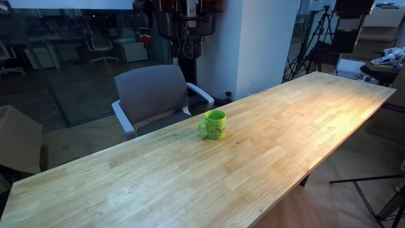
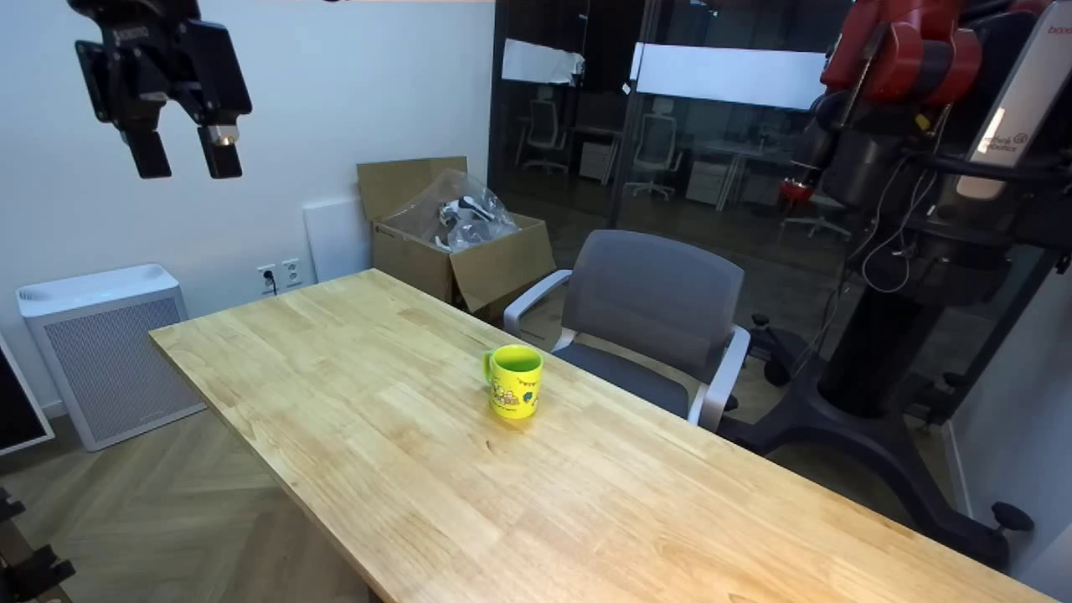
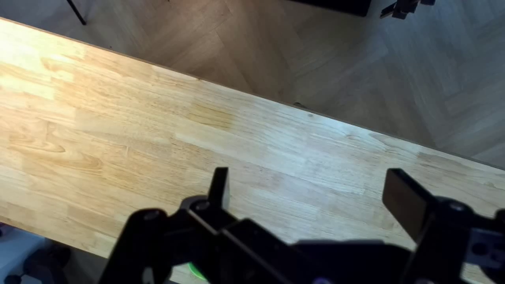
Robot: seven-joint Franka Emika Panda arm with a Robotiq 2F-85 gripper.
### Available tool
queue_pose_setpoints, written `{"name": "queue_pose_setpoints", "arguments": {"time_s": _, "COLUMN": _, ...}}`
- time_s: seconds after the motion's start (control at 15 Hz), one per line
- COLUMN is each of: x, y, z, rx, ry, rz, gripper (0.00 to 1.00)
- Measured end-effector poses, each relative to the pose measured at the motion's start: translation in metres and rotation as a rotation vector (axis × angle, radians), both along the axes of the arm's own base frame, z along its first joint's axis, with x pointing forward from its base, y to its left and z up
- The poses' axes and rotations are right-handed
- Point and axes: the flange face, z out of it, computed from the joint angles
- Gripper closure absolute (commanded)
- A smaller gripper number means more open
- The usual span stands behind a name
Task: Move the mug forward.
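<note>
The bright green mug (image 1: 218, 128) stands upright on the wooden table (image 1: 152, 183), near the edge by the chair. It looks yellow-green in an exterior view (image 2: 514, 387), with its loop handle on the far left side. In the wrist view only a thin green sliver of the mug (image 3: 196, 272) shows at the bottom, mostly hidden behind the gripper. My gripper (image 2: 190, 159) is open and empty, high above the table and well apart from the mug. In the wrist view the open fingers (image 3: 305, 185) have only table surface below them.
A grey chair (image 1: 152, 91) stands against the table's edge close to the mug. A dark robot (image 2: 913, 209) stands behind the chair. An open cardboard box (image 2: 419, 260) and a white box-shaped unit (image 2: 117, 352) stand past the table's end.
</note>
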Motion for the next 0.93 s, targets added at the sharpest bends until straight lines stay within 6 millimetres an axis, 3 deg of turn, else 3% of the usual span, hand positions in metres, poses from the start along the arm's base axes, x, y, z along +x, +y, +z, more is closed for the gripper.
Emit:
{"name": "queue_pose_setpoints", "arguments": {"time_s": 0.27, "x": 0.008, "y": -0.002, "z": 0.003, "rx": 0.009, "ry": -0.075, "rz": -0.070, "gripper": 0.00}}
{"name": "queue_pose_setpoints", "arguments": {"time_s": 0.4, "x": 0.020, "y": -0.017, "z": 0.006, "rx": 0.032, "ry": -0.144, "rz": -0.141, "gripper": 0.00}}
{"name": "queue_pose_setpoints", "arguments": {"time_s": 0.67, "x": 0.060, "y": -0.090, "z": -0.002, "rx": 0.100, "ry": -0.276, "rz": -0.302, "gripper": 0.00}}
{"name": "queue_pose_setpoints", "arguments": {"time_s": 0.8, "x": 0.080, "y": -0.133, "z": -0.015, "rx": 0.131, "ry": -0.317, "rz": -0.385, "gripper": 0.00}}
{"name": "queue_pose_setpoints", "arguments": {"time_s": 0.93, "x": 0.096, "y": -0.164, "z": -0.033, "rx": 0.143, "ry": -0.316, "rz": -0.428, "gripper": 0.00}}
